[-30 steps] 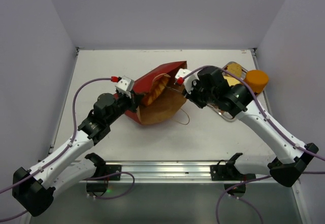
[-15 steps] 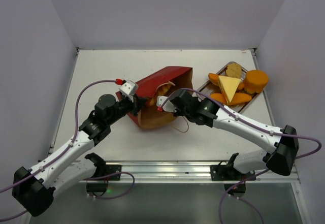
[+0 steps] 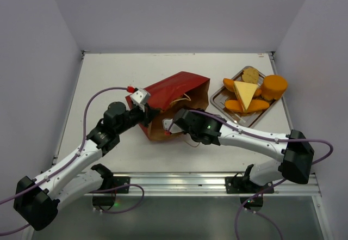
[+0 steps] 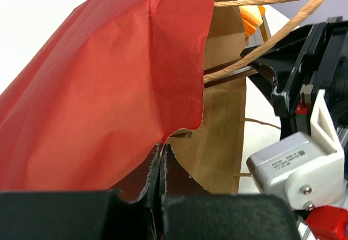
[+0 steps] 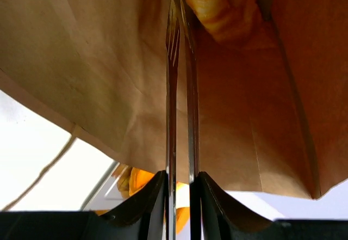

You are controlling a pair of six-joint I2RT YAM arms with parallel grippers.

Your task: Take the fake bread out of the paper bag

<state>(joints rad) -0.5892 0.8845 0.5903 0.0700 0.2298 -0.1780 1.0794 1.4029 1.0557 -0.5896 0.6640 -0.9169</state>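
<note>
The paper bag (image 3: pixel 176 87), red outside and brown inside, lies on its side with its mouth toward the near right. My left gripper (image 3: pixel 145 115) is shut on the bag's torn red edge (image 4: pixel 161 152) and holds the mouth up. My right gripper (image 3: pixel 174 124) reaches into the mouth. In the right wrist view its black fingers hold metal tongs, whose thin arms (image 5: pixel 176 6) stand almost together with only a slit between them, and nothing is held in them. A golden, ridged bread piece (image 5: pixel 217 0) lies deep in the bag, just beyond and right of the tongs' tips. The bag's brown inside wall (image 5: pixel 98 60) surrounds them.
A silver metal tray (image 3: pixel 215 97) at the right holds a yellow wedge (image 3: pixel 246 93), an orange round piece (image 3: pixel 274 86) and other bread pieces. The bag's tan loop handles (image 4: pixel 272 0) hang across its mouth. My right wrist (image 4: pixel 304 87) is close to my left gripper.
My right arm has come down and pushed its gripper into the mouth. The bag's mouth has sunk and narrowed under my left gripper.
</note>
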